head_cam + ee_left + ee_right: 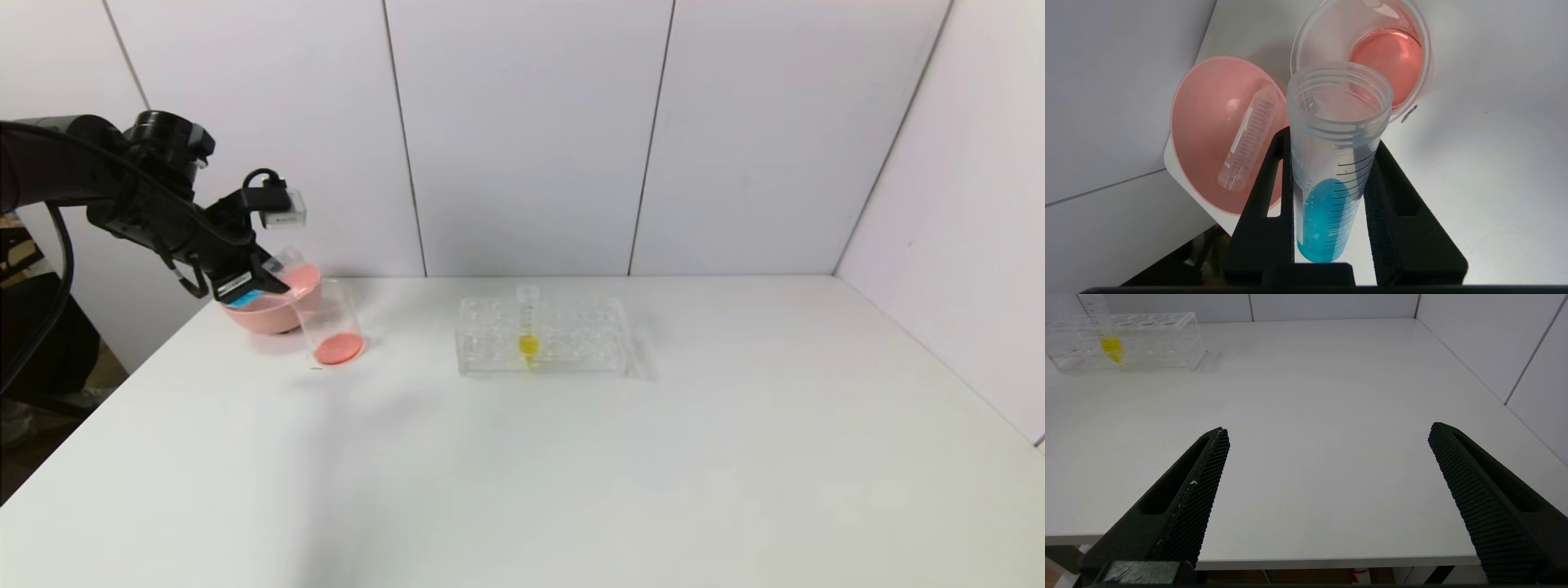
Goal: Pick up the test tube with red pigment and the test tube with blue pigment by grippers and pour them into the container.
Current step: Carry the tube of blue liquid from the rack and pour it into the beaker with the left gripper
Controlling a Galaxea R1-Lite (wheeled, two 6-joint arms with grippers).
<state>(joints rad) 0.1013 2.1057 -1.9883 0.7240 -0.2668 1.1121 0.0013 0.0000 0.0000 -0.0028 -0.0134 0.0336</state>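
Observation:
My left gripper (260, 279) is shut on the test tube with blue pigment (1327, 220). It holds the tube in the air over the pink bowl's edge, just left of the container (331, 320). The tube is tilted, open mouth towards the container, and the blue liquid sits at its closed end (245, 298). The container, a clear beaker (1310, 41), holds red-orange liquid at its bottom. No tube with red liquid shows. A clear empty tube (1249, 139) lies in the pink bowl. My right gripper (1329, 430) is open and empty over the table's front edge.
The pink bowl (261, 320) stands against the beaker at the table's back left, near the left edge; it also shows in the left wrist view (1204, 122). A clear tube rack (571, 339) at the middle back holds one tube with yellow liquid (528, 331).

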